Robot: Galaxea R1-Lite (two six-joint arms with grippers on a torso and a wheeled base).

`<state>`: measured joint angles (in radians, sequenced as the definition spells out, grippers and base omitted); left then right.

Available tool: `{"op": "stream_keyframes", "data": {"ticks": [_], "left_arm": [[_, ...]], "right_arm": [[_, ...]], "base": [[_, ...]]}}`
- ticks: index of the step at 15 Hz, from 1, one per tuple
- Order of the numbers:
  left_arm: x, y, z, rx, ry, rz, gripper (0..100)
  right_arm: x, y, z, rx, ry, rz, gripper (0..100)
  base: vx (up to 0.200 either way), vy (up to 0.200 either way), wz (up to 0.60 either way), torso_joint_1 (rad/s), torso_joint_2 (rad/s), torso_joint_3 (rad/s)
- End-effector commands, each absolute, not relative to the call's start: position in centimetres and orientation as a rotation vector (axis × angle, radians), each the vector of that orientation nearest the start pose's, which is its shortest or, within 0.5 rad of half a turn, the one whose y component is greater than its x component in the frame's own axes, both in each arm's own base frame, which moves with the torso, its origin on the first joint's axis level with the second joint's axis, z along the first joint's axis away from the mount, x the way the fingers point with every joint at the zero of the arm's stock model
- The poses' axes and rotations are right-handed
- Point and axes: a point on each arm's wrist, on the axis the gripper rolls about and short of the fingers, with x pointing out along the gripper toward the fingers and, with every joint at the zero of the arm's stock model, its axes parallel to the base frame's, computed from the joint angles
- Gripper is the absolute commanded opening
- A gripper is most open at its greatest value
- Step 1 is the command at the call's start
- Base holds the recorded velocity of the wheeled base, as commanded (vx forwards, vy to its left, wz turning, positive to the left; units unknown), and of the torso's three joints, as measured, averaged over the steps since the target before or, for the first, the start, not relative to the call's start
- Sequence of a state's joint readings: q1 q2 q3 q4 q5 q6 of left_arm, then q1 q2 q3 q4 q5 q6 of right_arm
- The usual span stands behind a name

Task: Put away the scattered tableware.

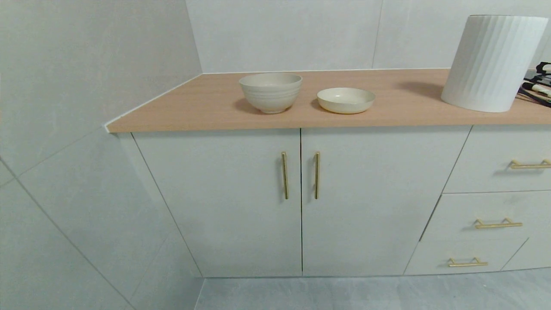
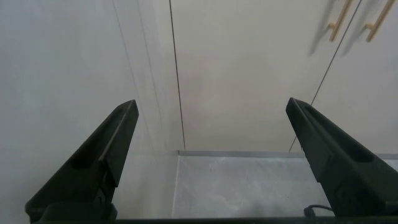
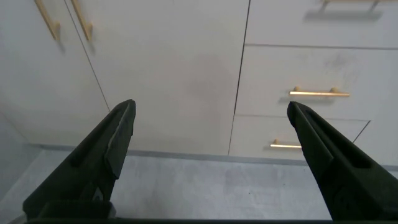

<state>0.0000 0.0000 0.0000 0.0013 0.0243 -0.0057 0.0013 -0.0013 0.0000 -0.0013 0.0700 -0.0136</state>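
A pale cabinet (image 1: 224, 202) with a wooden counter (image 1: 193, 107) on top carried the tableware. A tall white ribbed cylinder (image 1: 493, 62) stood near the counter's right end. A deep bowl (image 1: 270, 91) sat near the middle of the counter's front edge, above the left door. A shallow dish (image 1: 346, 100) lay just beside it to the right, apart from it, above the right door (image 1: 370, 202).

The likeliest trouble lay in the closed doors, which would swing out toward the robot and could strike a low arm. The cylinder might topple if an elbow swept right. The bowl and dish both sat close to the front edge, so a push while gripping could slide either onto the floor (image 1: 344, 292). The dish's thin, low rim looked easy to pinch badly and drop.

For room, the wall (image 1: 86, 64) closed in the counter's left end, while the counter between dish and cylinder lay bare. Drawers (image 1: 495, 202) filled the right side. Dark utensils (image 1: 538, 88) crowded the far right edge. Two gold handles (image 1: 284, 175) met at the door seam.

The left claw (image 2: 211, 104) hung low before the left door, spread wide, holding nothing. The right claw (image 3: 210, 104) hung low before the right door and drawers, also spread and holding nothing.
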Motion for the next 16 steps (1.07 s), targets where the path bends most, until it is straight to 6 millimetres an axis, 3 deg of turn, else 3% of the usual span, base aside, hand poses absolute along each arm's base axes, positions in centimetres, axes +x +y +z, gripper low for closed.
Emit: {"op": "stream_keyframes", "data": {"ticks": [1, 16], "left_arm": [[-2.28, 0.06, 7.53, -0.006, 0.001, 0.025, 100], [-2.28, 0.06, 7.53, -0.006, 0.001, 0.025, 100]], "right_arm": [[-2.29, 0.16, 7.56, -0.014, -0.002, 0.072, 100], [-2.29, 0.16, 7.55, -0.012, 0.0, 0.072, 100]], "base": [[0.0, 0.0, 0.0, -0.027, 0.3, 0.227], [0.0, 0.0, 0.0, -0.006, 0.02, 0.013]]}}
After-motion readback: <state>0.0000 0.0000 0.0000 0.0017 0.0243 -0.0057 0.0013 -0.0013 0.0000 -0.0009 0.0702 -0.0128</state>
